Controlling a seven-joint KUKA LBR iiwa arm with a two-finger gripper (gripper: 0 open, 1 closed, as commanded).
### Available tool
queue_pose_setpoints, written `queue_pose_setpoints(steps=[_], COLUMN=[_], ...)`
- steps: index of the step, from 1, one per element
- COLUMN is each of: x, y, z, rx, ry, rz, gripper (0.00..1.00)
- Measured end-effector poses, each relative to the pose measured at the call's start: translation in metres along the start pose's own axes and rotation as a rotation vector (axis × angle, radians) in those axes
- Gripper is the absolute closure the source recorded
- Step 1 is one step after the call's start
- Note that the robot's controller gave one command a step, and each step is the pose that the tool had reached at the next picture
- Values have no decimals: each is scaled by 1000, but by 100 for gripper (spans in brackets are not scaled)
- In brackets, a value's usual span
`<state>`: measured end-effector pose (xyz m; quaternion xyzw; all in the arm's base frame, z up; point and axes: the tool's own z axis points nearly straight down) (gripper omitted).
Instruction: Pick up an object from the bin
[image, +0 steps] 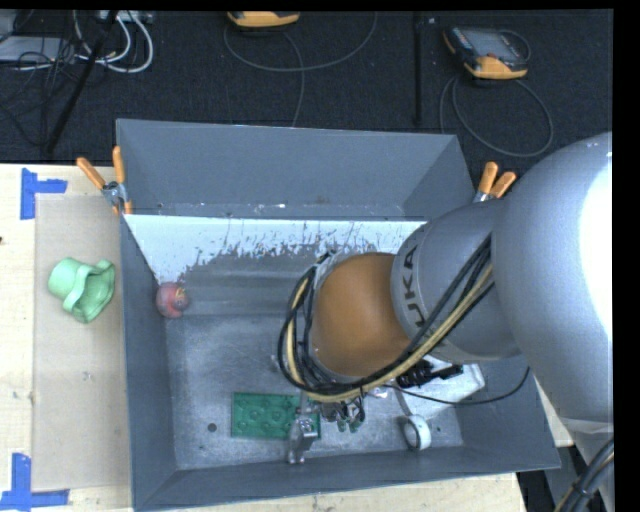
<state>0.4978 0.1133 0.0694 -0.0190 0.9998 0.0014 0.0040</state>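
Observation:
My gripper (305, 432) hangs low over the bin's front, under the orange wrist cover, at the right edge of a flat green studded plate (262, 414). The plate lies on the bin floor, and its right end is partly hidden by the gripper. A small white ring-shaped roll (414, 432) lies to the gripper's right, near the front wall.
A small pink-red ball (172, 299) rests at the bin's left wall, far from the gripper. Something white (470, 379) shows under the arm at the right. The arm and its cables cover the bin's middle and right.

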Motion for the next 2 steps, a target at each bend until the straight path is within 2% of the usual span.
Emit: queue_pose_setpoints(steps=[1, 2], x=[-3, -3], y=[1, 11], z=[-5, -137], rx=[-1, 1], ry=[-2, 2], rz=[2, 5], gripper=[100, 100])
